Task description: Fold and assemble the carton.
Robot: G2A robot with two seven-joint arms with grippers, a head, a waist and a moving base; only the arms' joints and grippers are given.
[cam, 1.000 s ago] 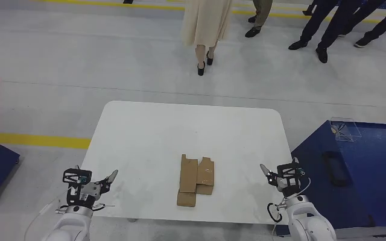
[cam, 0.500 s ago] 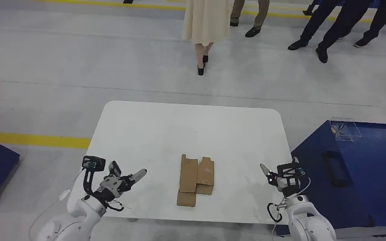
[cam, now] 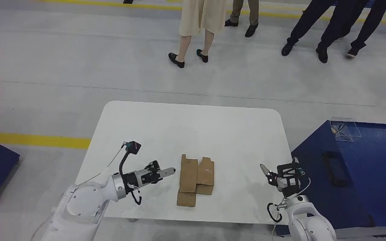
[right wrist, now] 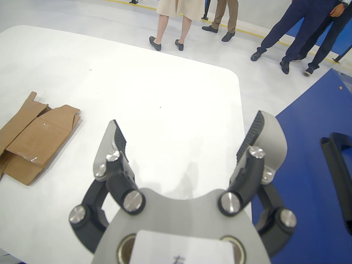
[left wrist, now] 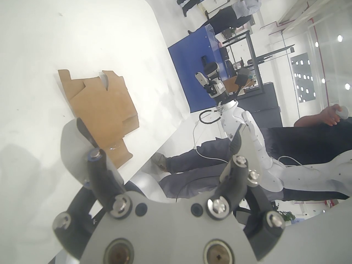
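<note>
One flattened brown carton (cam: 196, 179) lies flat on the white surface (cam: 181, 129), near the middle of the edge closest to the robot, with its long side running away from the robot. Several flaps overlap in layers, and the flap ends stick out at both short ends. The left arm's fingers (cam: 163, 173) are positioned over the surface on the carton's left side, pointing toward its left long edge. The tips sit just beside that edge; they do not touch the carton. In the left wrist view, the left arm's fingers (left wrist: 73, 138) are spread wide with nothing between them, and the carton (left wrist: 101, 108) lies just ahead on the surface (left wrist: 41, 28), with one finger overlapping the carton's near corner in the picture. The right arm's fingers (cam: 264, 170) are positioned at the near right corner of the surface, well apart from the carton. In the right wrist view, the right arm's fingers (right wrist: 271, 135) are likewise spread and hold nothing, with bare surface (right wrist: 137, 83) between them and the carton (right wrist: 35, 138).
</note>
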